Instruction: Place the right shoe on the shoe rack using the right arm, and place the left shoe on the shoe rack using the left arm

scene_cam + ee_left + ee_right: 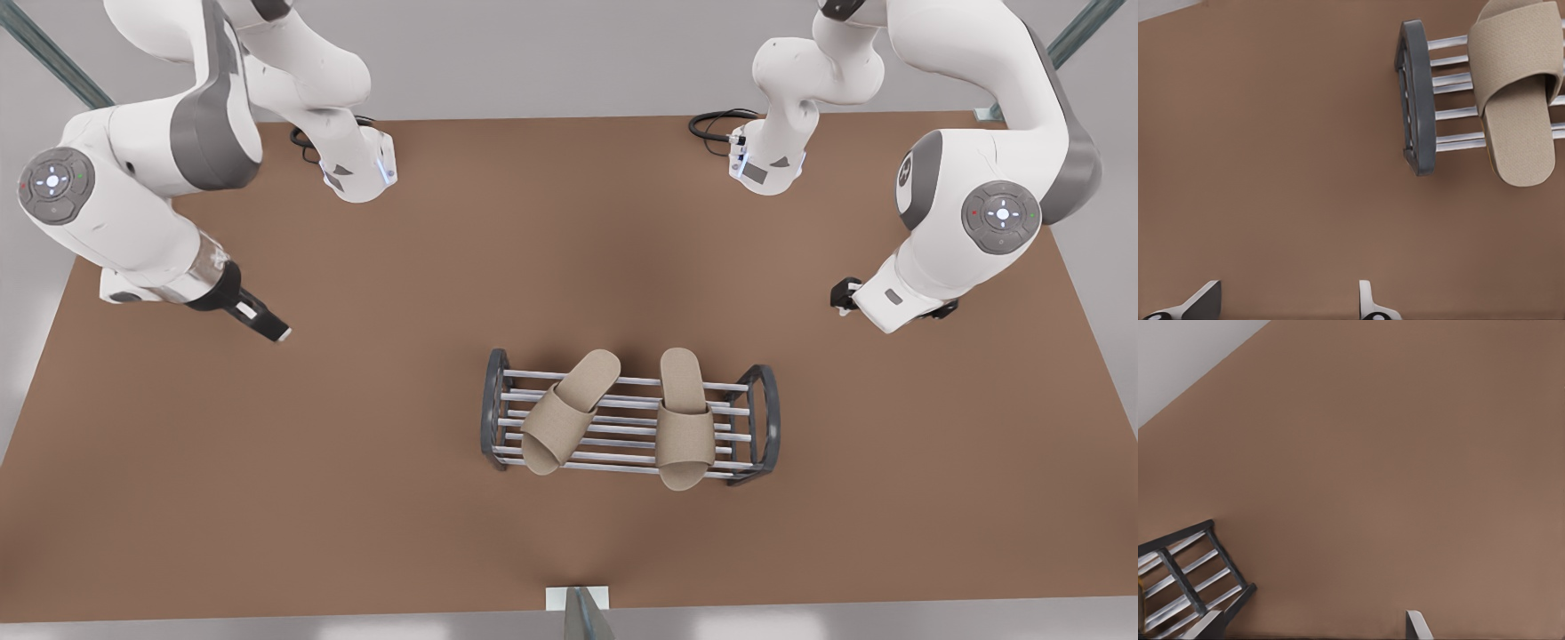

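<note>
Right arm sat at the front view's left, its right gripper hanging over bare bench at about 10 o'clock from the shoe rack, well apart from it. Jaws wide, nothing held; in the right wrist view one fingertip stood clear of the other. The rack sat mid-bench, toward the 6 o'clock edge. Right shoe lay on the rack's bars on the front view's left half, skewed, heel toward 1 o'clock and toe toward 7 o'clock. Left shoe lay beside it on the other half, apart, running straight from 12 to 6 o'clock. Left arm sat at the front view's right, left gripper at about 2 o'clock from the rack. Jaws wide and empty, fingertip over bare bench.
</note>
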### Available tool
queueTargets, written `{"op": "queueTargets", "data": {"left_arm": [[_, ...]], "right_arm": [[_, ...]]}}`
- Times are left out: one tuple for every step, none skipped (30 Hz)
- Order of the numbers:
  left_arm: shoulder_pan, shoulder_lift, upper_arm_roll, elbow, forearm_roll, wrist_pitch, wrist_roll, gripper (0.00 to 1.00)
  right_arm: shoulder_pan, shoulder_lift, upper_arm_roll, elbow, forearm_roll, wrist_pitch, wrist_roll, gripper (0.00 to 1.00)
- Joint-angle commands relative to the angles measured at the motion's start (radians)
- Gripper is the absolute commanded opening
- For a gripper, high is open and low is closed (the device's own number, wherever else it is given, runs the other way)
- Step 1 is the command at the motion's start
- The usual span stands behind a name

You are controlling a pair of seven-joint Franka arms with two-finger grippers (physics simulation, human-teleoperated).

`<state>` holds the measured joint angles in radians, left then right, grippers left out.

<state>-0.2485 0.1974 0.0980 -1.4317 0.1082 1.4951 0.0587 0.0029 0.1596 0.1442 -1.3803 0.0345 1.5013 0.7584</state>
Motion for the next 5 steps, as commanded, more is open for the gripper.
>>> {"op": "queueTargets", "data": {"left_arm": [[0.000,-0.001,0.000,0.000,0.001,0.001,0.061,1.00],[0.000,-0.001,0.000,0.000,0.001,0.001,0.061,1.00],[0.000,0.000,0.000,0.000,0.001,0.001,0.061,1.00],[0.000,-0.001,0.000,0.000,0.001,-0.001,0.061,1.00],[0.000,-0.001,0.000,0.000,0.001,-0.001,0.061,1.00]], "right_arm": [[0.011,0.001,0.002,0.020,-0.002,-0.101,-0.689,1.00],[0.009,0.001,0.001,0.021,-0.004,-0.102,-0.691,1.00],[0.009,0.001,0.000,0.021,-0.004,-0.104,-0.691,1.00],[0.016,0.001,0.002,0.020,-0.013,-0.104,-0.692,1.00],[0.019,0.003,0.002,0.017,-0.013,-0.108,-0.692,1.00]]}}
